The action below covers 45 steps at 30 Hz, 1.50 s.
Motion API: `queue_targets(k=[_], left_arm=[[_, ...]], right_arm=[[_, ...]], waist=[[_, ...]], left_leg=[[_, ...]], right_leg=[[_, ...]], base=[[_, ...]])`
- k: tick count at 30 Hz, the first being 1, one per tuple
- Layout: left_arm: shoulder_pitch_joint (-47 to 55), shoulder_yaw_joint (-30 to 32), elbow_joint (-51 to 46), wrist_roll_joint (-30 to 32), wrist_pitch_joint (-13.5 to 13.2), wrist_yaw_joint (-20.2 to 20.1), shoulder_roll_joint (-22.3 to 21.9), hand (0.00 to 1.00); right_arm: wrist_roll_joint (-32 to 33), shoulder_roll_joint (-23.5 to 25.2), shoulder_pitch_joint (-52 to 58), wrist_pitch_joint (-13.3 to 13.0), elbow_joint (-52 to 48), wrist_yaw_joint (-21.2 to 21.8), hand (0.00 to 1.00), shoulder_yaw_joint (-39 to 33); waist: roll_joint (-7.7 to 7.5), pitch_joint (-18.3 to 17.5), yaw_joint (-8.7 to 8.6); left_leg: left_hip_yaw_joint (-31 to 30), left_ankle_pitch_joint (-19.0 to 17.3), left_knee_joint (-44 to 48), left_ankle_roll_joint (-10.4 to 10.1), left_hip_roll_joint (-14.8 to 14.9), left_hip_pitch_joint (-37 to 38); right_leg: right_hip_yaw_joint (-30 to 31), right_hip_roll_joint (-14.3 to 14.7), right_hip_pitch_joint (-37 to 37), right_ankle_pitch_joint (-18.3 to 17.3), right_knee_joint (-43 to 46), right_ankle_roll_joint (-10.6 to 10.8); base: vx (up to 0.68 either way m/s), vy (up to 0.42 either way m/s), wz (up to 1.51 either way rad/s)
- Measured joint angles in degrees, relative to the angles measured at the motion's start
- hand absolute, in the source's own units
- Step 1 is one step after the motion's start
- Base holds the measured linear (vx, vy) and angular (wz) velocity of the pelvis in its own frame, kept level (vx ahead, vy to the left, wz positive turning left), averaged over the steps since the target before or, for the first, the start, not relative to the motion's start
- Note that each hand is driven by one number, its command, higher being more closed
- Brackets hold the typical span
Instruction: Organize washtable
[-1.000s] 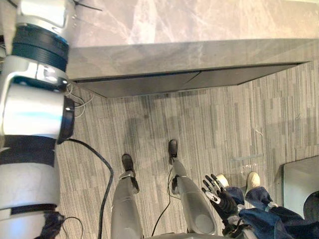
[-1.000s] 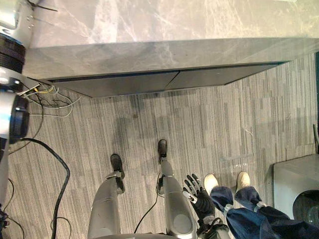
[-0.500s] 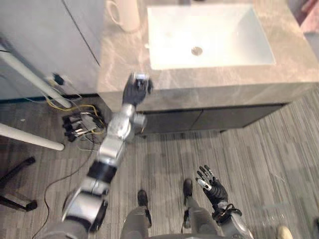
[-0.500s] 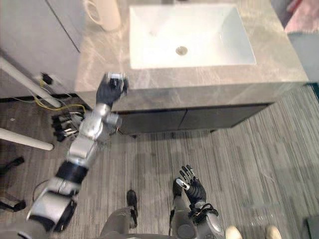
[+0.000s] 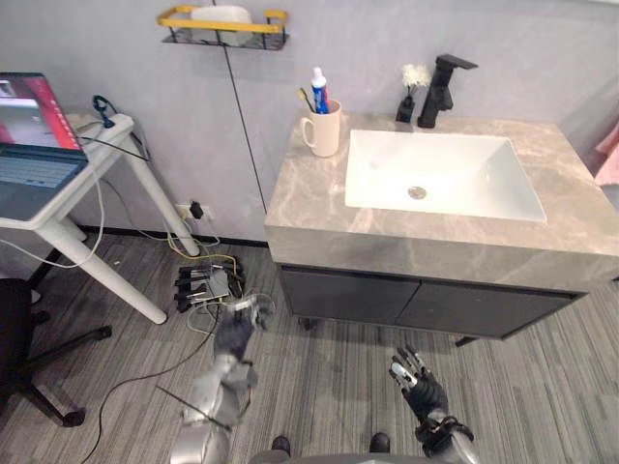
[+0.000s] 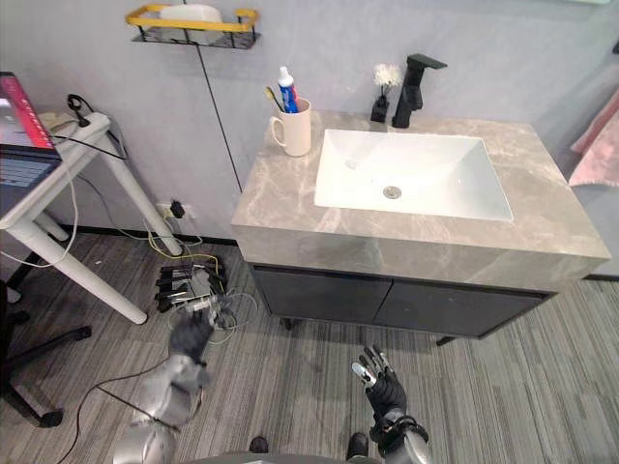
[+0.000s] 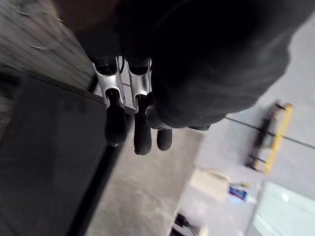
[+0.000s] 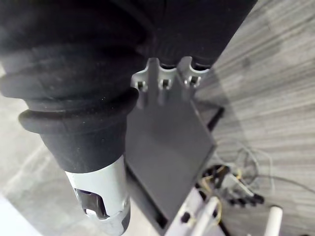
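Both left hand (image 5: pixel 235 333) and right hand (image 5: pixel 419 389) hang empty, fingers loosely straight.

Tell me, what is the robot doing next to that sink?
Nothing is being handled right now. The robot faces the washtable with both hands low over the floor: the left hand and the right hand are open and empty. On the counter, a cup with a toothbrush and toothpaste sits at the back left corner beside the white sink, and a black faucet stands behind the sink.
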Motion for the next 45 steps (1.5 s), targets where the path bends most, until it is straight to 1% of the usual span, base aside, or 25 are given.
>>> queue_targets(k=[6,12,15,16,17,18,19,20,21,22,24,25,26,27,29,30,31,34,36,38,40,41,42,43,45], left_arm=[[-0.21,-2.91,6.46,5.55,1.54,0.43,-0.85,0.00],[-6.26,-3.52,13.35,8.00,1.65,3.14,-0.37,0.00],[-13.17,-2.81,19.93,13.56,1.61,5.06,1.20,0.00],[-15.71,-1.50,21.73,14.88,1.60,5.95,1.57,0.00],[-17.19,-0.63,23.22,15.90,1.43,6.96,0.95,0.00],[-18.68,0.77,24.78,16.64,1.25,7.36,0.72,0.00],[-18.80,1.64,25.09,17.25,1.25,8.05,0.68,0.00],[-18.41,2.45,25.35,17.86,1.25,8.36,0.79,0.00],[-18.13,2.82,26.10,17.90,1.25,8.47,0.74,0.00],[-17.91,3.76,28.57,18.07,1.27,8.69,0.73,0.00],[-18.42,7.35,32.47,19.23,1.43,9.31,0.73,0.00],[-18.65,9.42,35.17,19.82,1.67,9.55,0.71,0.00],[-18.66,10.00,35.98,20.11,1.92,9.63,0.72,0.00],[-18.46,10.43,37.22,20.15,2.12,10.02,0.36,0.00],[-18.36,11.51,39.41,20.55,2.28,10.14,-1.75,0.00],[-19.03,11.51,40.80,21.97,2.47,10.10,-3.19,0.00],[-18.95,11.70,41.36,22.71,2.42,10.06,-3.42,0.00],[-18.74,13.41,42.01,22.81,2.42,10.02,-3.17,0.00],[-19.10,14.64,42.52,22.85,2.39,9.94,-2.60,0.00],[-19.92,17.30,43.79,22.51,2.50,9.71,-1.26,0.00],[-19.06,19.32,44.31,21.91,2.81,9.25,-0.81,0.00],[-18.30,21.07,44.25,21.12,2.75,8.93,-0.94,0.00],[-18.15,21.26,44.62,21.12,2.75,8.93,-1.05,0.00],[-18.53,21.96,45.12,21.06,2.74,8.71,-0.81,0.00],[-18.40,25.63,45.31,21.09,2.60,7.95,-0.88,0.00]], right_arm=[[-4.47,-0.04,-0.32,-0.17,2.65,-4.28,0.00,-0.07],[-4.93,-0.02,-4.41,-1.07,4.64,-8.64,0.00,-4.65],[-8.25,-0.01,-6.54,-2.19,5.21,-10.86,0.00,-5.03],[-9.80,-0.11,-6.56,-2.75,6.05,-11.39,0.00,-4.89],[-10.58,-1.39,-6.97,-3.16,7.18,-11.84,0.00,-5.05],[-10.86,-1.35,-8.27,-3.23,10.35,-12.16,0.00,-5.74],[-10.99,-1.18,-8.88,-2.85,13.87,-12.38,0.00,-7.09],[-11.33,-1.33,-8.73,-2.96,18.49,-12.40,0.00,-7.93],[-11.76,-1.31,-9.02,-2.96,20.59,-12.40,0.00,-8.67],[-12.80,-1.43,-10.33,-3.07,24.20,-12.51,0.00,-9.43],[-14.89,-1.49,-13.46,-2.74,31.07,-12.77,0.00,-9.34],[-16.04,-1.50,-15.70,-2.55,33.85,-12.99,0.00,-9.32],[-16.68,-1.53,-16.43,-2.51,34.27,-13.08,0.00,-9.30],[-17.84,-2.41,-17.29,-2.54,35.26,-13.11,0.00,-9.24],[-19.42,-3.65,-17.34,-2.53,35.65,-13.07,0.00,-9.28],[-19.99,-4.71,-17.01,-2.52,36.33,-13.14,0.00,-9.59],[-20.00,-4.67,-15.81,-2.53,36.62,-13.10,0.00,-9.76],[-20.04,-3.99,-15.42,-2.61,38.36,-13.28,0.00,-12.25],[-20.60,-3.27,-16.48,-2.57,39.95,-13.52,0.00,-14.25],[-21.74,-2.51,-17.44,-1.86,41.56,-13.61,0.00,-15.97],[-22.37,-2.71,-17.83,-1.48,41.80,-13.38,0.00,-15.83],[-22.77,-2.82,-17.81,-1.43,41.75,-13.22,0.00,-15.75],[-23.40,-3.33,-17.96,-1.41,41.59,-13.09,0.00,-15.72],[-24.65,-3.21,-18.08,-1.25,41.21,-12.69,0.00,-15.35],[-25.82,-3.13,-18.25,-1.20,40.70,-11.94,0.00,-13.80]], waist=[[-0.19,-0.21,-0.10],[-0.34,1.25,-0.49],[-1.86,3.92,-2.14],[-2.82,4.49,-3.08],[-1.78,5.24,-2.85],[-0.70,5.90,-3.32],[-0.34,5.90,-3.06],[-0.51,5.83,-2.93],[-0.61,5.67,-2.69],[-0.93,5.24,-1.95],[-2.09,4.41,-0.92],[-2.42,4.22,0.18],[-2.61,4.17,0.12],[-1.73,4.09,0.24],[-0.57,3.92,0.10],[0.64,4.38,-0.28],[0.70,4.38,-0.15],[0.21,4.39,0.00],[-0.60,5.16,0.13],[-1.31,6.90,1.60],[-1.28,7.68,2.87],[-0.45,7.37,3.25],[-0.46,7.39,3.12],[-1.78,7.47,2.92],[-2.24,7.47,3.34]], left_leg=[[2.80,-0.12,-1.13,-0.36,0.50,1.48],[10.08,-0.35,1.39,0.09,0.71,-2.51],[15.81,-2.80,6.16,1.23,0.76,-5.12],[18.39,-3.83,8.41,2.32,0.82,-6.14],[21.97,-4.33,8.72,3.90,3.46,-7.16],[24.02,-4.30,8.99,3.94,4.63,-7.21],[26.07,-4.19,8.71,3.82,5.68,-6.42],[28.81,-3.91,8.59,4.04,6.39,-4.44],[30.68,-3.91,8.71,4.05,6.68,-3.91],[34.28,-3.96,8.98,4.14,6.99,-3.34],[40.16,-3.97,10.03,4.15,8.04,-3.65],[44.08,-3.99,11.96,4.12,10.06,-4.39],[45.45,-3.94,12.69,4.06,11.02,-4.52],[47.62,-3.14,12.35,2.88,11.73,-4.09],[50.37,-0.75,9.87,2.19,11.84,-2.99],[50.37,-0.11,10.12,1.71,13.72,-2.64],[50.24,0.64,10.77,2.00,14.96,-1.89],[46.60,0.56,8.59,1.03,15.17,0.84],[35.82,-0.55,7.49,-0.07,13.07,0.86],[17.87,-4.90,9.80,0.44,8.43,0.68],[6.68,-8.58,14.13,0.18,6.53,0.82],[1.39,-10.10,16.08,-0.75,5.93,1.68],[-0.12,-10.47,17.22,-0.85,5.35,1.88],[-1.70,-11.45,21.42,0.36,4.13,0.90],[-4.89,-14.51,29.71,1.95,2.04,-1.84]], right_leg=[[2.29,0.29,-0.50,-0.38,-0.17,0.03],[10.98,0.52,-8.84,2.09,2.36,0.63],[16.31,0.42,-12.65,5.21,2.73,4.39],[18.50,0.53,-14.42,8.34,2.40,6.98],[18.80,1.44,-15.37,12.78,0.52,7.60],[13.10,1.87,-16.72,7.78,7.30,2.82],[5.49,1.03,-18.07,-0.74,19.33,-2.58],[-1.74,-1.83,-16.40,-7.63,29.44,-3.33],[-4.57,-3.56,-14.87,-9.49,32.23,-3.66],[-10.01,-7.68,-11.86,-11.48,36.34,-4.55],[-16.47,-13.58,-10.40,-12.04,40.33,-4.71],[-20.02,-14.72,-10.18,-13.60,39.43,-3.28],[-22.04,-14.31,-10.41,-13.99,38.08,-3.01],[-24.77,-12.08,-10.09,-14.77,33.90,-2.59],[-23.87,-7.00,-7.55,-15.16,22.79,-1.99],[-23.41,-3.44,-5.74,-12.95,17.36,-2.89],[-22.50,-1.01,-3.39,-11.52,13.32,-3.42],[-18.70,1.98,-1.06,-9.63,8.74,-4.89],[-15.14,2.40,-1.18,-9.10,8.43,-5.47],[-7.48,2.80,-1.31,-9.37,9.64,-5.96],[-0.54,3.80,-2.12,-9.26,11.35,-5.72],[3.63,4.65,-3.12,-8.77,12.04,-4.98],[5.30,5.19,-3.58,-8.35,11.92,-4.34],[10.16,5.52,-4.24,-6.98,11.43,-4.16],[17.23,5.68,-5.35,-5.74,11.14,-3.85]], base=[[-0.06,-0.003,-0.19],[-0.04,0.015,-0.69],[-0.09,0.058,-0.96],[-0.17,0.103,-1.27],[-0.24,0.134,-1.48],[-0.18,0.096,-1.40],[-0.10,0.095,-1.27],[-0.03,0.062,-1.16],[-0.06,0.050,-1.32],[-0.10,0.015,-1.12],[-0.14,-0.091,-1.74],[-0.14,-0.191,-1.84],[-0.19,-0.311,-1.67],[-0.19,-0.332,-1.34],[-0.14,-0.278,-0.99],[-0.11,-0.221,-0.50],[-0.12,-0.190,-0.49],[-0.12,-0.086,-0.69],[-0.10,0.021,-0.96],[-0.11,0.088,-1.59],[-0.07,0.152,-2.01],[-0.02,0.154,-1.92],[0.02,0.116,-1.61],[0.01,0.138,-1.50],[-0.06,0.217,-1.76]])
